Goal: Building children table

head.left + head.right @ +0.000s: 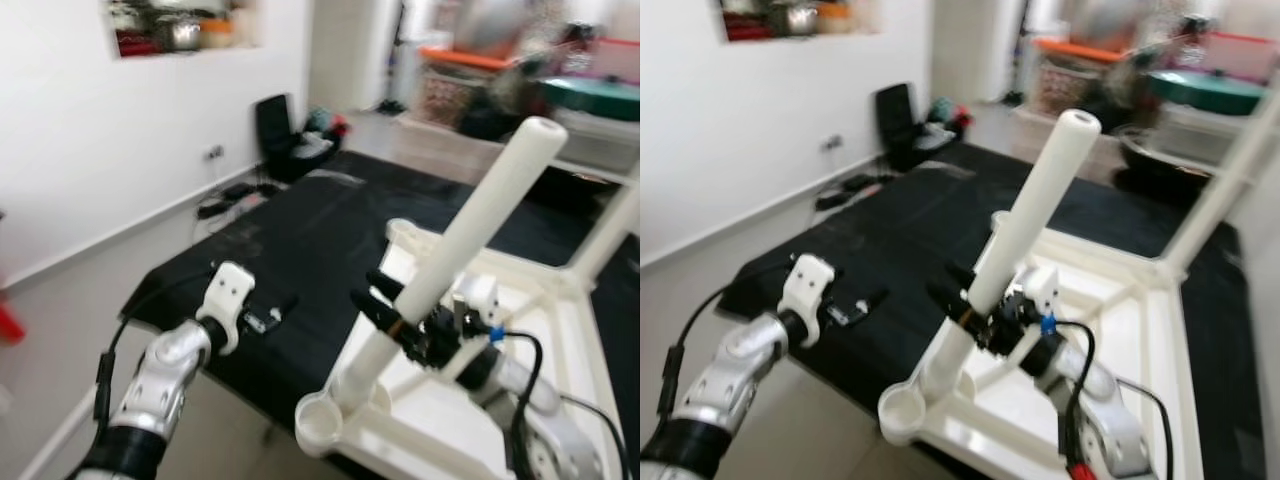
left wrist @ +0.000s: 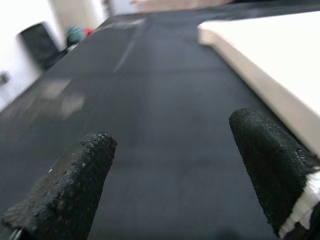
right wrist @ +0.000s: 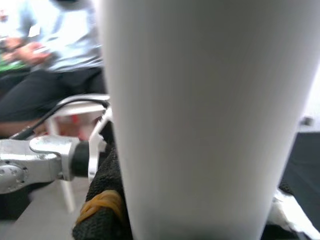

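A white children's table (image 1: 565,330) lies upside down on a black mat (image 1: 300,230). My right gripper (image 1: 385,303) is shut on a white round leg (image 1: 470,220). The leg is tilted up and away, and its lower end meets the near corner socket (image 1: 320,420). In the right wrist view this leg (image 3: 200,115) stands close between the black fingers (image 3: 102,210). A second leg (image 1: 612,228) stands at the far right corner. My left gripper (image 1: 268,317) hovers open over the mat, left of the table. Its fingers (image 2: 70,190) are spread wide over the mat beside the table edge (image 2: 270,60).
A white wall runs along the left, with a black chair (image 1: 275,125) and cables (image 1: 230,195) on the floor beside it. Storage boxes (image 1: 460,80) stand blurred at the back. A seated person (image 3: 60,40) appears behind my left arm (image 3: 40,160).
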Robot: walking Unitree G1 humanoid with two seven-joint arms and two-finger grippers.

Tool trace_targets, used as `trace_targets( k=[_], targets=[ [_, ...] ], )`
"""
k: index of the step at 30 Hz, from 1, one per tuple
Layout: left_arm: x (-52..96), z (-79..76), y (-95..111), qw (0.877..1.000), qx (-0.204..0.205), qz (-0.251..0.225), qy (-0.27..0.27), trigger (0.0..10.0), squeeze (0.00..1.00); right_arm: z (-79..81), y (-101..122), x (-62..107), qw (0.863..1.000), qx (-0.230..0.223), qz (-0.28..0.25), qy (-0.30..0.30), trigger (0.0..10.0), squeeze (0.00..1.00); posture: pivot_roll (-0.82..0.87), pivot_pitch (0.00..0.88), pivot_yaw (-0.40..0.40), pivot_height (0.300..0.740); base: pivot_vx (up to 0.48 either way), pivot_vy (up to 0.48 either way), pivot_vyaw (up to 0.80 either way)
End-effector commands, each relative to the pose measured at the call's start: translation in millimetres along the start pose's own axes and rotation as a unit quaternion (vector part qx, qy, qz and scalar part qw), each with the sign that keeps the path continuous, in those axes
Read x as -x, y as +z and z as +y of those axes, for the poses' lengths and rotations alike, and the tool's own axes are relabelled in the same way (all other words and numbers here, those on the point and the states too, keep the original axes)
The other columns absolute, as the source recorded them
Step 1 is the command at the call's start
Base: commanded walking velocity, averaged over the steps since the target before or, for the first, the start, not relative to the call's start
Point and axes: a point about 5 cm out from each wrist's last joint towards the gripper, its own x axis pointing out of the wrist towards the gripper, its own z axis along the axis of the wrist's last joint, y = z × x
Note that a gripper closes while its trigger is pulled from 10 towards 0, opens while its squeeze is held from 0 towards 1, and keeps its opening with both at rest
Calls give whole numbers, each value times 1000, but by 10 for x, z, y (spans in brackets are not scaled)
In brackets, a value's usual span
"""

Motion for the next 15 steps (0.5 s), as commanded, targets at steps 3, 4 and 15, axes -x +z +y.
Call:
trace_targets(
  k=[3, 4, 15],
  targets=[
    [-16, -29, -25, 1000, 8, 5, -4, 10000, 259, 29, -561, 186, 988, -96, 114, -29, 0, 0, 75, 0, -83, 740, 0, 0, 800],
    [-16, -29, -25, 1000, 8, 5, -4, 10000, 259, 29, -561, 186, 988, -96, 114, -29, 0, 0, 75, 0, -83, 740, 0, 0, 800],
    [-34, -30, -34, 1000, 16, 6, 0, 10000, 16, -21, -525, 209, 988, -107, 105, -45, 0, 0, 64, 0, -83, 740, 0, 0, 0]
  ],
)
